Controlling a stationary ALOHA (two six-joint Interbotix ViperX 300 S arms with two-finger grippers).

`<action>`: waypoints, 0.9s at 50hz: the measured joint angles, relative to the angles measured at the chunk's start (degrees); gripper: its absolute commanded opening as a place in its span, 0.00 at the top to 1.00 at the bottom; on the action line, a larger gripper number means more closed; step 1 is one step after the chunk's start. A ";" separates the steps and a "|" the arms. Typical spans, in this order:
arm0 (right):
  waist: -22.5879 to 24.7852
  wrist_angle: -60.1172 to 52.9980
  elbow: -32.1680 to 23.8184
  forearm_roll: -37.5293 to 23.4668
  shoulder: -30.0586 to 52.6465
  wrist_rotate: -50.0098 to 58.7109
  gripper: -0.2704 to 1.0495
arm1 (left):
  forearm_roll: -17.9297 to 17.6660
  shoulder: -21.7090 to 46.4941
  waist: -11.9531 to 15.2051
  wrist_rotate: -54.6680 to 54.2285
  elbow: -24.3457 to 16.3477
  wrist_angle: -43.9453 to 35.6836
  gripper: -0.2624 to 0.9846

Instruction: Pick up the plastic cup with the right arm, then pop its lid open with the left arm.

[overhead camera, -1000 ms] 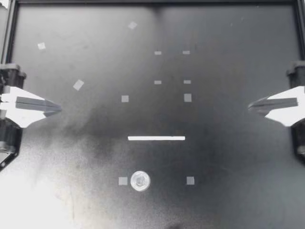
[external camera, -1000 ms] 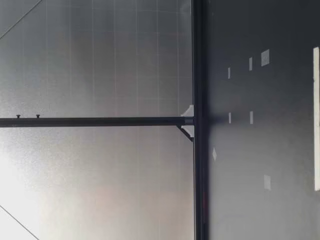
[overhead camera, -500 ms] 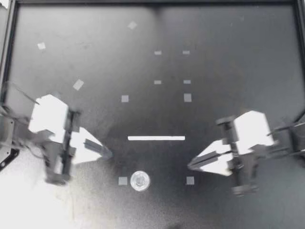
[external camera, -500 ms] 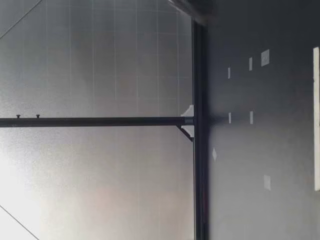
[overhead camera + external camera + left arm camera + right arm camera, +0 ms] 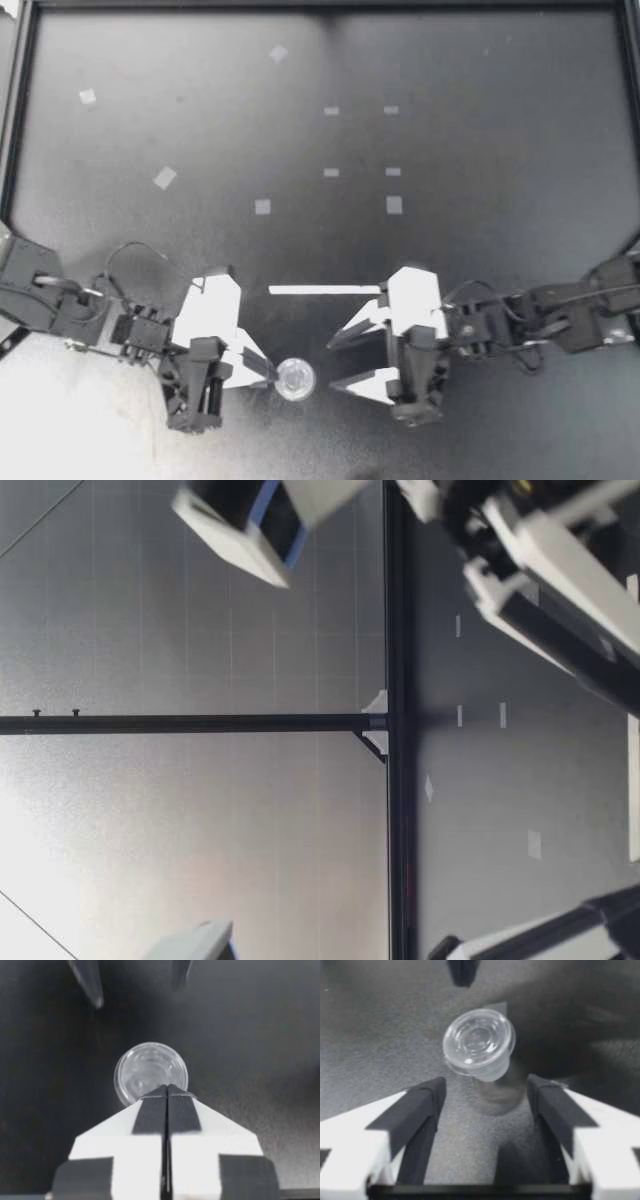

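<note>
A small clear plastic cup [image 5: 294, 379] stands upright on the black table near its front edge. My left gripper [image 5: 270, 375] is shut with nothing in it, and its tip lies just beside the cup on the left. In the left wrist view the cup [image 5: 151, 1072] sits right ahead of the closed left gripper [image 5: 166, 1090]. My right gripper [image 5: 332, 364] is open, its fingers pointing at the cup from the right with a short gap. In the right wrist view the cup [image 5: 479, 1045] lies just ahead of the spread right gripper [image 5: 486, 1084], not between the fingers.
A white tape strip [image 5: 325, 290] lies on the table just behind the grippers, partly under my right gripper's body. Small tape squares [image 5: 394, 205] dot the middle and back left. A black frame [image 5: 320, 5] edges the table. Both arms show in part in the low view.
Both arms have swung in from the table's sides to the cup near the front edge. My right gripper has opened wide. The left one has stayed shut.
</note>
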 measured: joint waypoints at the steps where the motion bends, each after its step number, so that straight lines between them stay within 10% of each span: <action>1: 0.00 0.09 -0.09 -0.09 0.09 0.35 0.31 | -0.09 0.09 0.00 0.00 -0.09 0.00 0.89; 45: 0.62 1.85 -2.29 -0.70 3.34 1.58 0.30 | 0.00 4.39 -0.44 0.18 -1.41 -1.41 0.89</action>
